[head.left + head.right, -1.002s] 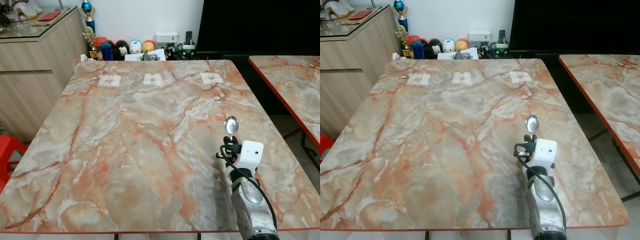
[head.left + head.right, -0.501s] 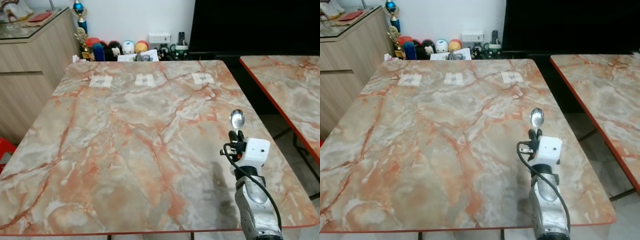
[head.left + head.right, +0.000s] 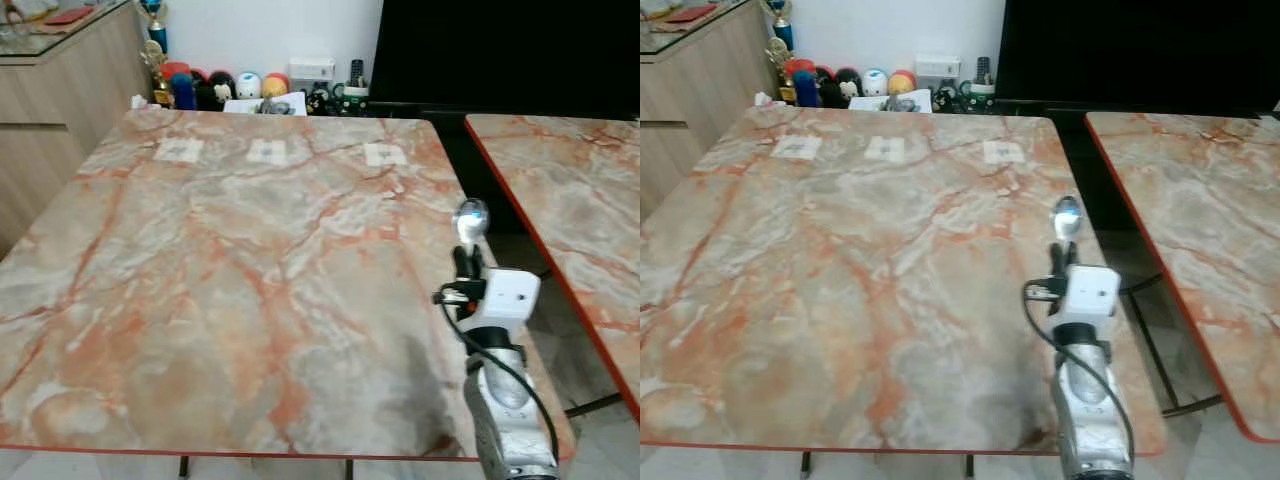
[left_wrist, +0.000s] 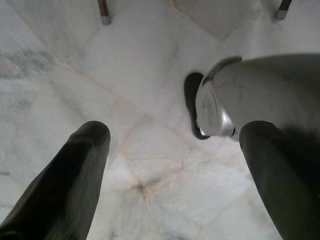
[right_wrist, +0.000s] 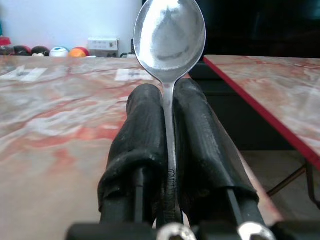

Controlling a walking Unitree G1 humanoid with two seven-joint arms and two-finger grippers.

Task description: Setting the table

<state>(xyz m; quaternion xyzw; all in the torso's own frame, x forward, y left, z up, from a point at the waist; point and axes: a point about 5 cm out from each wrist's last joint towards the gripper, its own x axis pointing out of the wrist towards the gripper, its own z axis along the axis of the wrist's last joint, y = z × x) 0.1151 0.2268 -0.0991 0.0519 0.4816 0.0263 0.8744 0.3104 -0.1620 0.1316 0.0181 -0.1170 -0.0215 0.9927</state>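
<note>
A silver spoon stands upright in my right gripper, bowl up, over the right edge of the marble table. The two black fingers are shut on the spoon's handle, and its bowl sticks out past the fingertips. My left gripper hangs low with its fingers wide apart over pale floor tiles, nothing between them.
A second marble table with a red edge stands to the right across a narrow gap. Three white paper markers lie near the table's far edge. Toys and small items line the wall behind; a wooden cabinet is at far left.
The camera has shifted right and the whole scene slid left. The right gripper with the spoon now sits over the table's right edge, nearer the gap between the tables.
</note>
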